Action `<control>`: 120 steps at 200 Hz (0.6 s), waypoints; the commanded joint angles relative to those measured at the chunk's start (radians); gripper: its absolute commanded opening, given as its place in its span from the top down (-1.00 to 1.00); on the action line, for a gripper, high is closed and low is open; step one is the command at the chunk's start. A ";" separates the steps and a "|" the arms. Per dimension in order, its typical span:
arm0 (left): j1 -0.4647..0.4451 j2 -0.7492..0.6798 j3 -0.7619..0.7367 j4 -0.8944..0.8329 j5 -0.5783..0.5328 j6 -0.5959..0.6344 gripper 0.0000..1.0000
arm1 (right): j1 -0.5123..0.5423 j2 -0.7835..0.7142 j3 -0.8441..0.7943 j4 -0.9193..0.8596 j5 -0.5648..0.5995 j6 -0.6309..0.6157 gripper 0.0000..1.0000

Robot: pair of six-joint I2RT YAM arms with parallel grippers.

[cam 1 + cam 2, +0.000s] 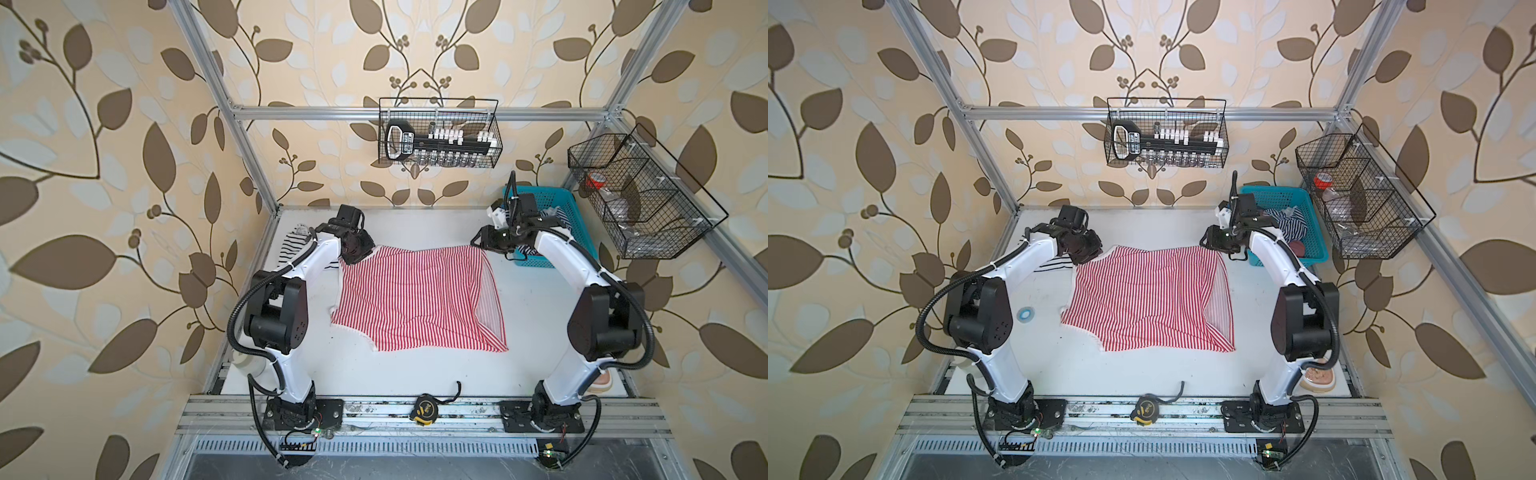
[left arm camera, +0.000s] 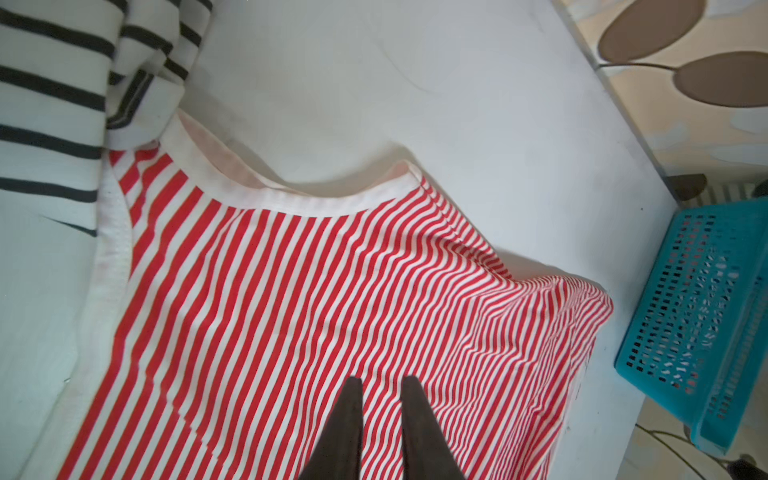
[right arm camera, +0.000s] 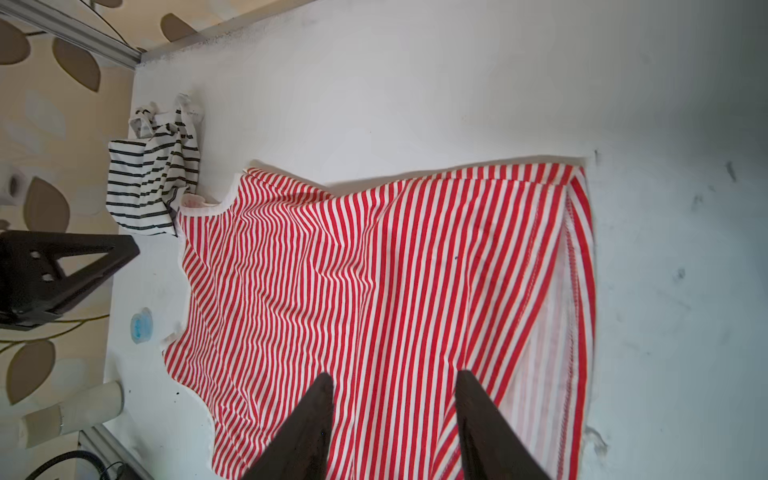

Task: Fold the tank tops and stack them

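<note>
The red-and-white top lies spread across the middle of the table, with its white-trimmed neck and armholes to the left and its hem to the right, where the near right corner is turned over and shows the paler inside. It looks like thin, light knit: limp, likely to sag and crease the moment it is lifted, and likely to drag along the table rather than slide cleanly. The firmest places to pinch are probably the stitched trim at the far left shoulder and the seamed hem at the far right corner, since single-layer cloth in the middle would just bunch up. The left gripper hovers over the far left part of the top with its fingers only slightly parted and nothing between them. The right gripper hangs over the far right corner, its fingers spread well apart and empty. There are at least four pieces of clothing: this red one, a black-and-white one folded at the far left just beside it, and a navy-and-white one and a dusky pink one heaped in the single turquoise basket at the far right.
</note>
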 commanded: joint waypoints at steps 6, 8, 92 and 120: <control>-0.017 -0.022 -0.048 -0.082 0.053 0.102 0.64 | 0.006 -0.076 -0.193 -0.087 0.082 -0.028 0.08; -0.018 -0.023 -0.054 -0.081 0.056 0.105 0.64 | 0.008 -0.085 -0.211 -0.089 0.086 -0.030 0.08; -0.055 0.064 -0.145 -0.069 0.099 0.183 0.70 | 0.092 -0.139 -0.434 -0.041 0.026 -0.024 -0.11; -0.056 0.116 -0.147 -0.062 0.097 0.193 0.75 | 0.115 -0.065 -0.432 -0.011 0.012 -0.016 0.10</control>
